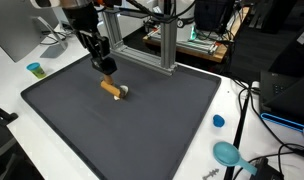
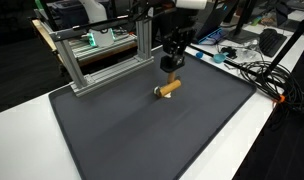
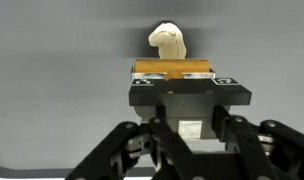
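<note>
My gripper [image 1: 107,68] [image 2: 170,64] hangs well above the dark grey mat [image 1: 142,135] [image 2: 142,135], near its far edge. In the wrist view the gripper [image 3: 181,80] is shut on a black holder that spans the gap between the fingertips, with a small wooden piece at its end. Right below and beside it the wooden piece shows as a short orange-brown stick [image 1: 111,89] [image 2: 171,87], held off the mat, with a white lump [image 1: 123,93] [image 2: 158,93] at one end. In the wrist view the white lump [image 3: 167,40] shows, just beyond the wooden piece.
An aluminium frame [image 1: 142,45] [image 2: 102,55] stands along the mat's far edge, close to the gripper. A blue cup [image 1: 35,69], a blue cap [image 1: 219,121] and a teal round thing [image 1: 228,153] sit on the white table. Cables [image 2: 247,70] run beside the mat.
</note>
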